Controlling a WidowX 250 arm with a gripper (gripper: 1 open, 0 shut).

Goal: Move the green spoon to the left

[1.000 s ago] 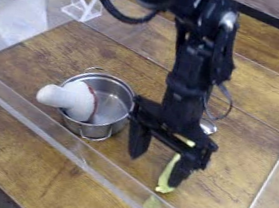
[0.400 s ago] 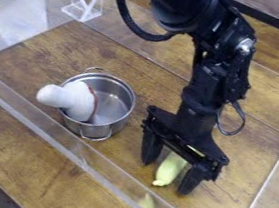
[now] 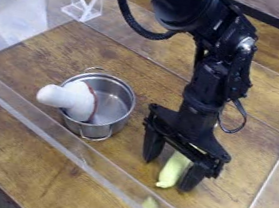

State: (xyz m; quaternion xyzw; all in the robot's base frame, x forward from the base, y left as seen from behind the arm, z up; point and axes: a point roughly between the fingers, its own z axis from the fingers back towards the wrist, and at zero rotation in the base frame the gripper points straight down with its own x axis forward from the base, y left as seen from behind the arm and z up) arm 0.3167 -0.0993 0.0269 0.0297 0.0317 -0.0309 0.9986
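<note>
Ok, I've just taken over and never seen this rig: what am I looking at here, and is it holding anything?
One camera looks down from the front at a wooden table with clear plastic walls. The black jointed machine is a robot arm; its pincer points straight down, fingers open. Between them on the table lies the green spoon, not yet gripped as far as I can tell. To the left in the picture stands a small metal pot with a white mushroom-shaped object leaning in it. Nothing is held.
</note>
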